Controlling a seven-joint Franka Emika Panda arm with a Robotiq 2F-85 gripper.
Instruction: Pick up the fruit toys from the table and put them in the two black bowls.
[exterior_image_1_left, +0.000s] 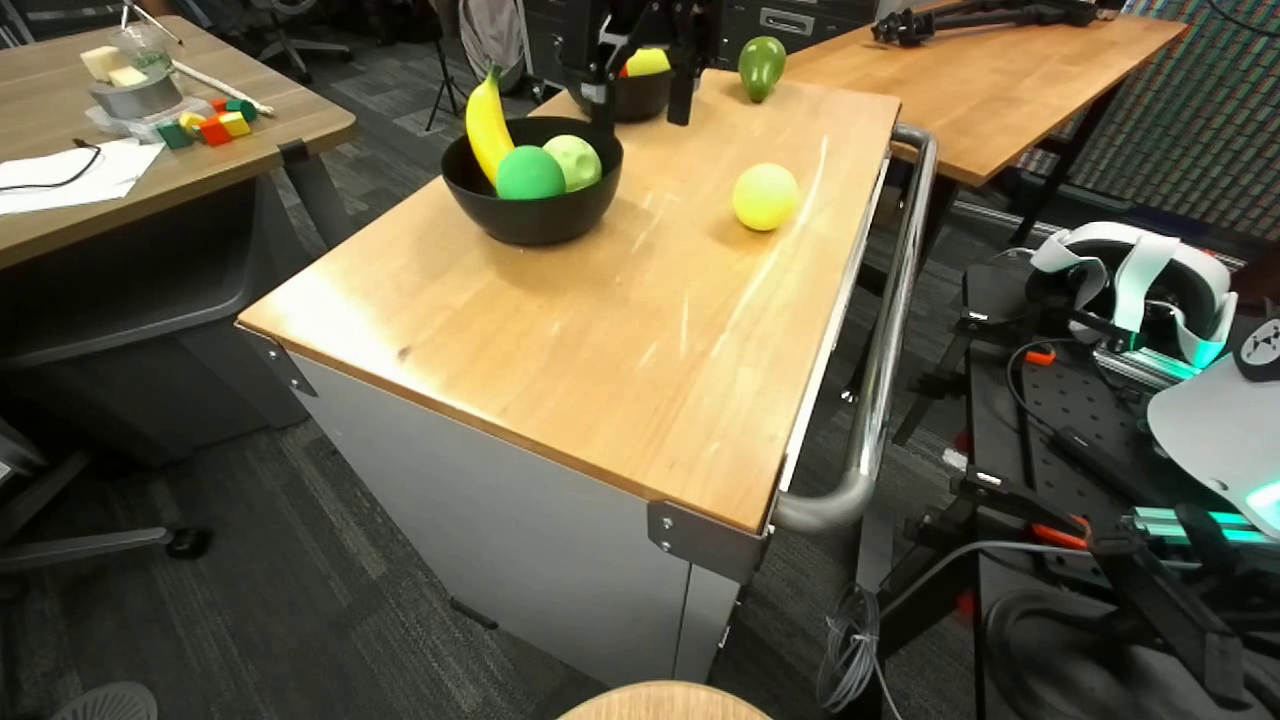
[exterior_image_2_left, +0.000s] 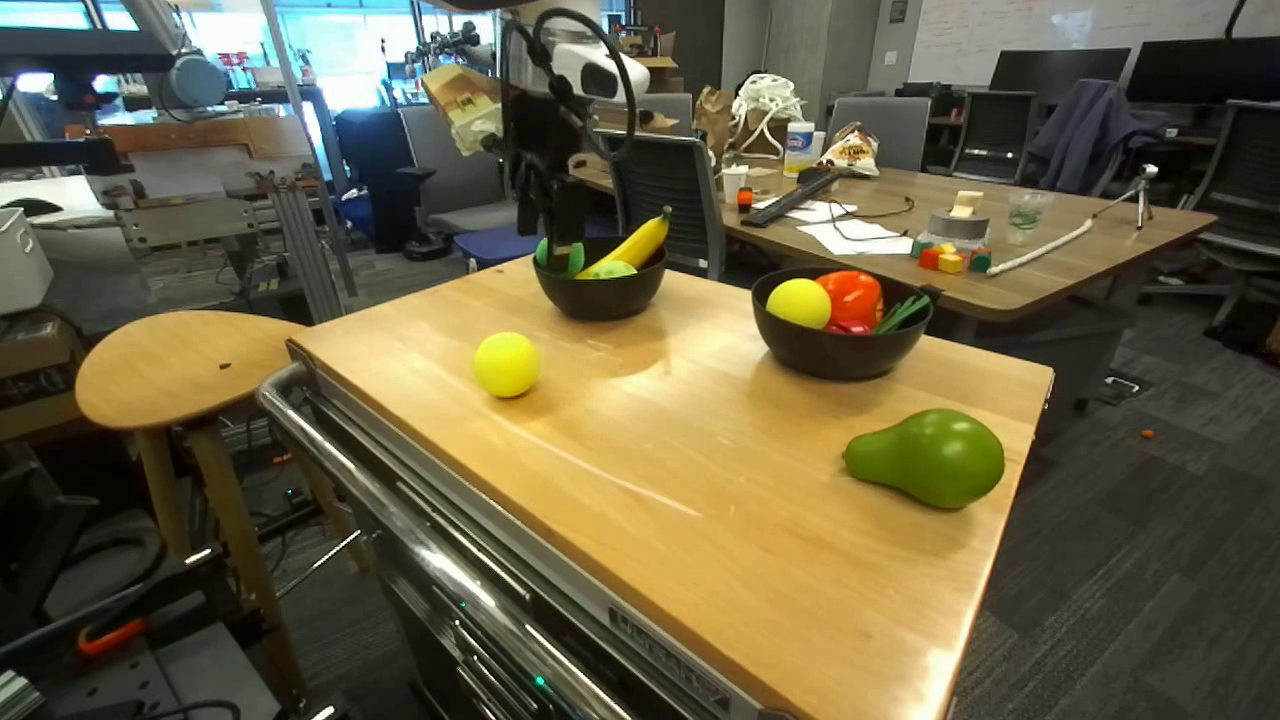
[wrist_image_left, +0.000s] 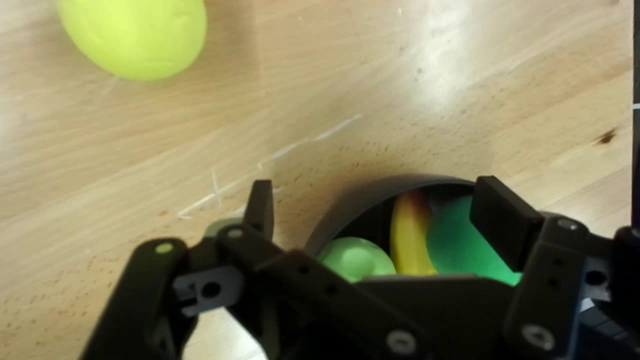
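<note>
Yellow round fruit (exterior_image_2_left: 506, 365), 1, and green pear-shaped fruit (exterior_image_2_left: 935, 458), 1, lie on the tabletop (exterior_image_2_left: 640, 440), apart from the jaws, spread wide over the edge of 1 black bowl (exterior_image_1_left: 530, 222) with 3 toys: banana (exterior_image_1_left: 486, 130), deep green fruit (exterior_image_1_left: 530, 174), pale green fruit (exterior_image_1_left: 575, 160). Only an exterior view shows green stalks (exterior_image_2_left: 902, 314) beside red fruit (exterior_image_2_left: 852, 297) in the 2nd bowl (exterior_image_2_left: 840, 357).

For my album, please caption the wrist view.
Open gripper, toy fruit in a black bowl, a yellow fruit on the table.

Coloured blocks (exterior_image_1_left: 213, 130) and white paper (exterior_image_1_left: 100, 180) lie on a brown desk (exterior_image_1_left: 45, 100), a chair (exterior_image_2_left: 665, 190) beside it.
</note>
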